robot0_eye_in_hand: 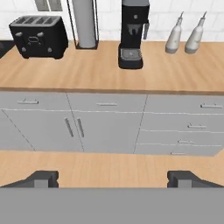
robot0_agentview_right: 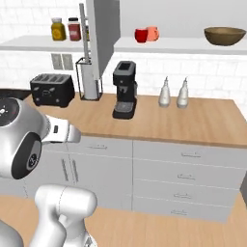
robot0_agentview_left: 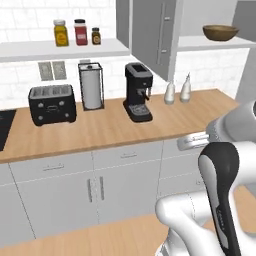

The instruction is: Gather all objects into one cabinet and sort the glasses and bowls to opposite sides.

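The tool (robot0_eye_in_hand: 112, 178) is open and holds nothing; its two tips stand wide apart, low in front of the tabletop (robot0_eye_in_hand: 87, 74). The cabinet door (robot0_agentview_left: 155, 37) is swung open. The wooden bowl (robot0_agentview_right: 225, 35) rests on the shelf at two o'clock. I see two glasses to its left. I judge the gathering has not started; next I must move left toward the stove.

**Arm folded, jaws wide apart**

The white Franka arm with dark joints (robot0_agentview_left: 220, 200) stands bent at its elbow. Its two-finger gripper (robot0_eye_in_hand: 113, 177) is spread wide, dark fingertips (robot0_eye_in_hand: 41, 178) far apart, holding nothing.
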